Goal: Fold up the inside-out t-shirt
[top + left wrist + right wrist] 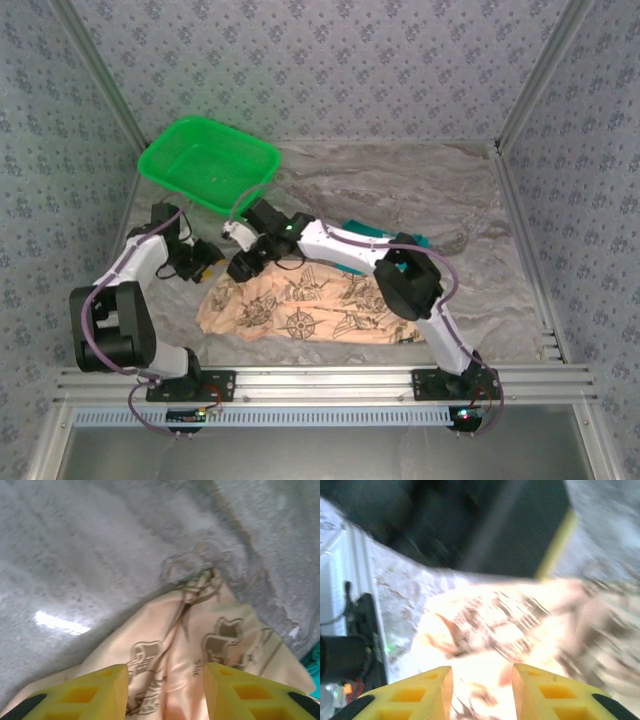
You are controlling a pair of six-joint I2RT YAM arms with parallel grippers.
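Top external: t-shirt near front rail

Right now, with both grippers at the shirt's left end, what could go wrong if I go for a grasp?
The left gripper and right gripper sit very close together, both open over the same end of the t-shirt; closing in could knock them together. The cloth there is rumpled, so a pinch may catch several layers. The teal garment lies near the shirt's right end and might get dragged along.
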